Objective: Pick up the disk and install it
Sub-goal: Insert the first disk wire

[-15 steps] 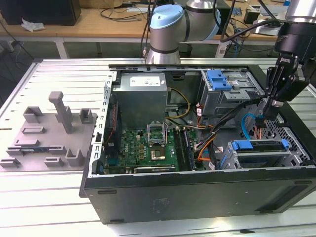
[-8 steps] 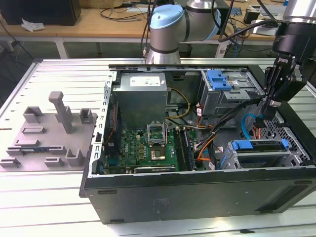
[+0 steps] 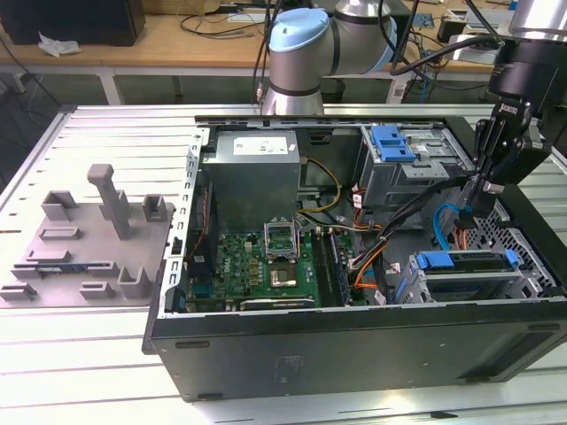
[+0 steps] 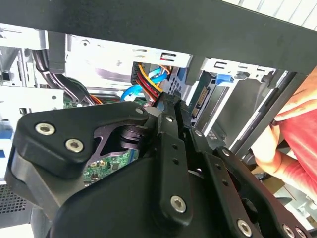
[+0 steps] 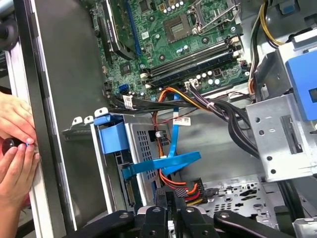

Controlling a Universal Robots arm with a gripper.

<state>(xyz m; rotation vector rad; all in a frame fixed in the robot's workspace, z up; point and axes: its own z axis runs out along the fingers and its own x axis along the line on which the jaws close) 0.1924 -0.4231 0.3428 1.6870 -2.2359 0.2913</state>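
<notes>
The disk (image 3: 474,264), a flat silver drive in a blue bracket, lies in the lower bay at the exterior view's right end of the open computer case (image 3: 354,341). In the first wrist view its blue bracket (image 5: 111,138) sticks out of the perforated cage. My gripper (image 3: 472,202) hangs just above and behind that bay, among the blue and orange cables. Its fingers are nearly closed in both wrist views, most likely with something held between them. The gripper (image 5: 171,198) has its tips beside a black power plug (image 5: 198,191), and the gripper (image 4: 171,106) points into the case.
A grey power-supply box (image 3: 257,173), a green motherboard (image 3: 266,261) and a blue latch on a metal cage (image 3: 394,142) fill the case. A grey fixture block (image 3: 89,239) stands at the exterior view's left. A person's hands (image 5: 15,144) are just outside the case.
</notes>
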